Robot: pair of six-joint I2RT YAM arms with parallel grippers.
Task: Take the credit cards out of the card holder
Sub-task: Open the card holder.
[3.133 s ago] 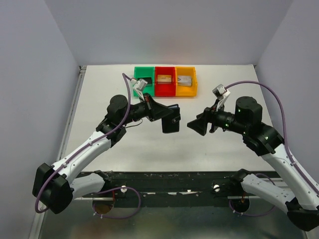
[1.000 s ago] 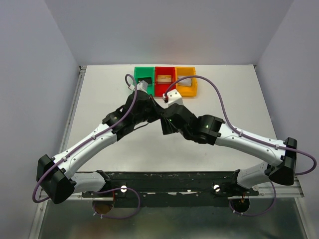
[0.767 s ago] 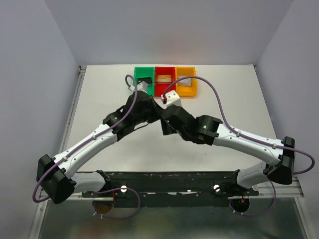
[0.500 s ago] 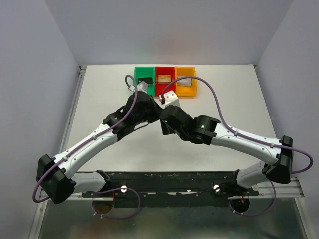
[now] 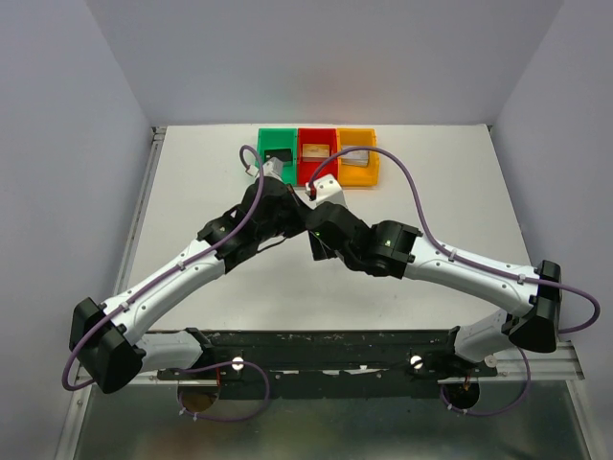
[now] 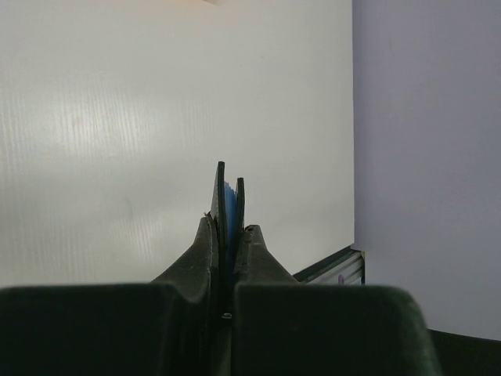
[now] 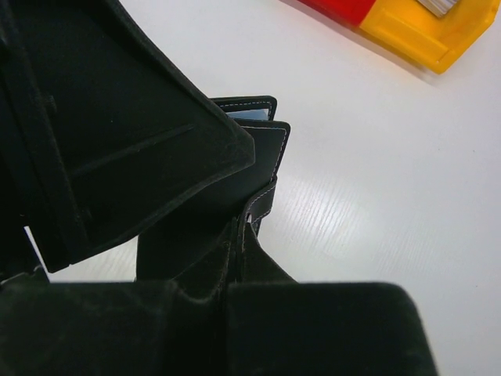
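Your left hand [image 6: 227, 239] reaches inward, clamped on the small flat black bifold card holder [image 6: 221, 196]; right hand [image 7: 239, 229] stretches across, pinched closed on its flap.

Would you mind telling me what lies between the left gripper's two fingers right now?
The card holder, edge-on, pinched in the left gripper, with a blue sliver showing between its two black leaves. The left wrist view shows this.
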